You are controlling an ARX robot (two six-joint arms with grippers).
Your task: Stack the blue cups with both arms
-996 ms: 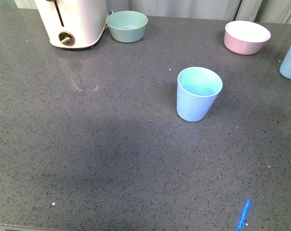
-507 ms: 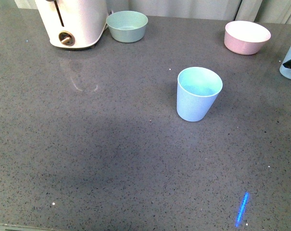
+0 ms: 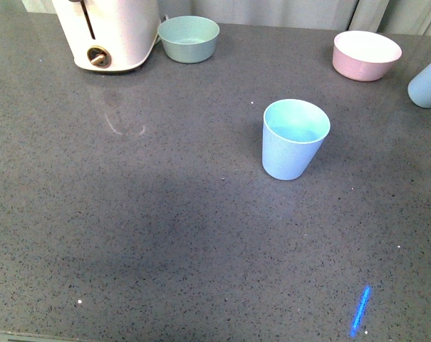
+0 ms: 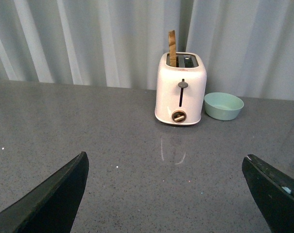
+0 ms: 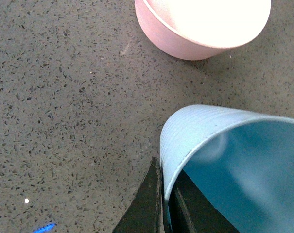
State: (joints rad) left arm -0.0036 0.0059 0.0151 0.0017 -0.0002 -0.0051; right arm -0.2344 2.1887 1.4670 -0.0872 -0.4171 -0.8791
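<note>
The right wrist and overhead views show the right tool [image 5: 166,200] pinching the tilted blue cup [image 5: 234,165]; left tool [image 4: 164,156] gapes empty.

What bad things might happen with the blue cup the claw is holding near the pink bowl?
1. The right claw pinches only the rim of the held blue cup, which hangs tilted, so it may slip or swing.
2. The pink bowl sits close by; a careless swing might bump it.
3. Nothing holds the standing blue cup, so an off-centre landing could knock it over.
</note>
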